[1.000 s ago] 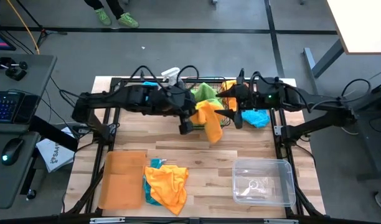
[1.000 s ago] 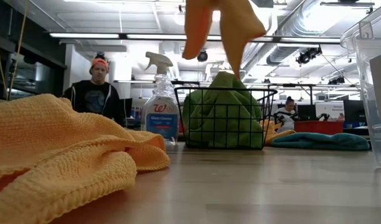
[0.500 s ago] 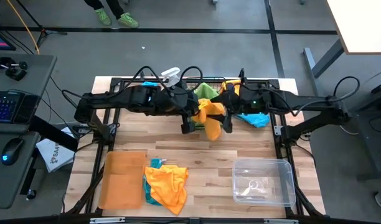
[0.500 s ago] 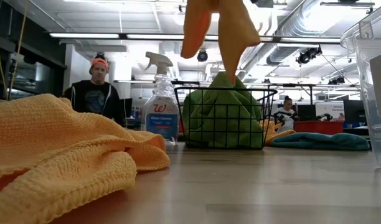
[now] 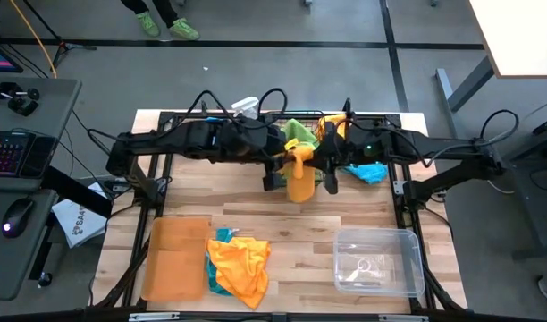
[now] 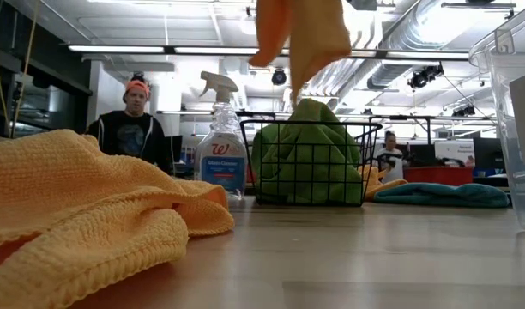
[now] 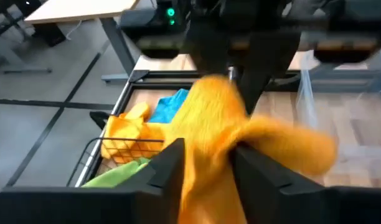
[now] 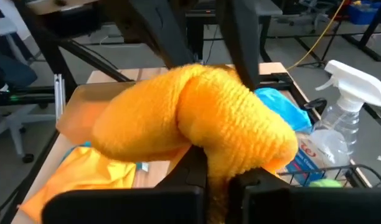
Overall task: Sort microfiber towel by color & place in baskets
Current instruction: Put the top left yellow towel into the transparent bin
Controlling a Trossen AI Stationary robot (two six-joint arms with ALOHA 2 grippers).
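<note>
held cloth: bright orange microfiber towel [image 5: 300,175] hangs mid-air just in front of the black wire mesh basket [image 6: 310,163], held by the right gripper as the left lets go
left gripper [image 5: 275,170]: opening to let go of the towel, fabric still loose btwn its fingers [image 7: 170,167]
right gripper [image 5: 328,168]: clamped on the same towel, bunched over the fingers [image 8: 192,167]
destination: prob the flat orange-brown tray [image 5: 176,258], near-left of table, well apart
risk: both arms pulling diff ways could stretch or drop it; if one lets go late, cloth drags across the green towel [image 6: 307,153] in the basket
other stuff: orange + turquoise towel pile [image 5: 238,261] just beside the tray, clear plastic bin [image 5: 378,261] near-right
</note>
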